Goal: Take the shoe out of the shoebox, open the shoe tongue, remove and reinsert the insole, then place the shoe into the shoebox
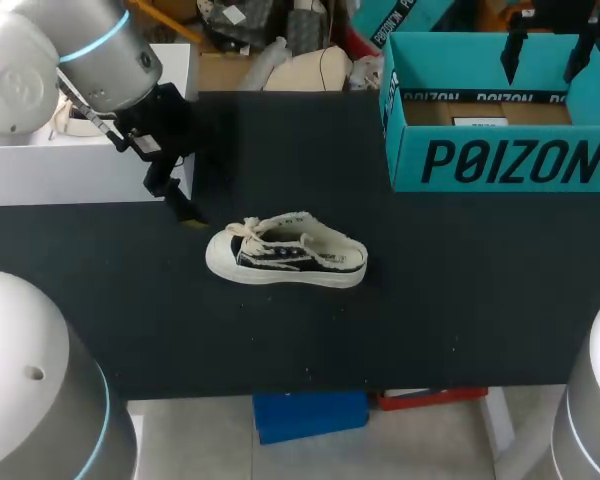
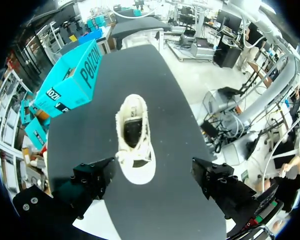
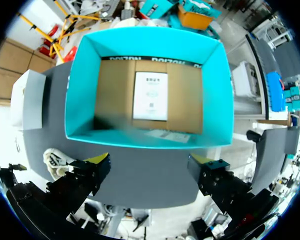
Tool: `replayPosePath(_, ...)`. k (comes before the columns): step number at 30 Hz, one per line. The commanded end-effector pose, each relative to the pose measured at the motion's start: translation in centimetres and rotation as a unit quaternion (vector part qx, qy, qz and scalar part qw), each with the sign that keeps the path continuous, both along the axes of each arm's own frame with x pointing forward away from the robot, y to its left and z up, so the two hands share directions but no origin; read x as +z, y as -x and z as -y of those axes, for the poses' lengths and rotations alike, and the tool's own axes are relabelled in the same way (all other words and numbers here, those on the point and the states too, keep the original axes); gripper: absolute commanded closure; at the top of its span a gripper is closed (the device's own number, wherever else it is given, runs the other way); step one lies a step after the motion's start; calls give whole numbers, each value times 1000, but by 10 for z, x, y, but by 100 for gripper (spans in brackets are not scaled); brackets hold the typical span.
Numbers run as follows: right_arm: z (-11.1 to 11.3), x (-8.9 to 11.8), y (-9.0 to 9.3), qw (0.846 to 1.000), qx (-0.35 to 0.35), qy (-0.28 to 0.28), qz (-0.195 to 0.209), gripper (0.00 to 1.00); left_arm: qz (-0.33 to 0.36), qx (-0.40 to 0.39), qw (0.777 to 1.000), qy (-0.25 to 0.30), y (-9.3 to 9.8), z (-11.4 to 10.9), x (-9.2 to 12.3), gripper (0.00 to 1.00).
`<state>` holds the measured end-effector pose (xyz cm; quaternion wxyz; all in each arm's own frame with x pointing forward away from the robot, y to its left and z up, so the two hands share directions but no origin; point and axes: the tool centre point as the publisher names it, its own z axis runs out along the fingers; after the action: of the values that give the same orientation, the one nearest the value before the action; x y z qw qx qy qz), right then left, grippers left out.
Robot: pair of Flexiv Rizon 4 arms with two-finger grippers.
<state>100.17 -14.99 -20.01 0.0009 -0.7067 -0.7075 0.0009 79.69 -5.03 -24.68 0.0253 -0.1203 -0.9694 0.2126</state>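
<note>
Left fingers [image 2: 92, 180] spread, empty, by shoe [image 2: 135, 137] toe: nothing touches the shoe. Right fingers [image 3: 87, 175] released over box [image 3: 82, 85].

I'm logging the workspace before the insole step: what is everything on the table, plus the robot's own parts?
shoe: one, cream with dark side panels, upright mid-table, toe toward the left arm's side
shoebox: one, teal, open, at the table's far right; no shoe inside
paper sheet: one, white, flat on the shoebox's brown floor
white box: one, white, at the table's far left
table: one, black top
left gripper: one, black, open, just past the shoe's toe, not touching it
right gripper: one, black with yellow tips, open, over the shoebox's near wall, holding nothing
</note>
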Motion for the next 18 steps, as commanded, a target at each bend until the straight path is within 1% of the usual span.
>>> replayPosePath(1,0,0,0,1000,0,0,0,0,2,0,1000,0,1,0,-1,0)
replayPosePath(9,0,0,0,1000,0,0,0,0,2,0,1000,0,1,0,-1,0)
replayPosePath(13,0,0,0,1000,0,0,0,0,-3,21,998,55,-1,-8,1,0)
replayPosePath(14,0,0,0,1000,0,0,0,0,0,30,998,54,-4,-9,1,0)
replayPosePath(16,0,0,0,1000,0,0,0,0,5,45,996,71,-7,-9,2,0)
replayPosePath(18,0,0,0,1000,0,0,0,0,-11,47,995,90,-8,-7,1,0)
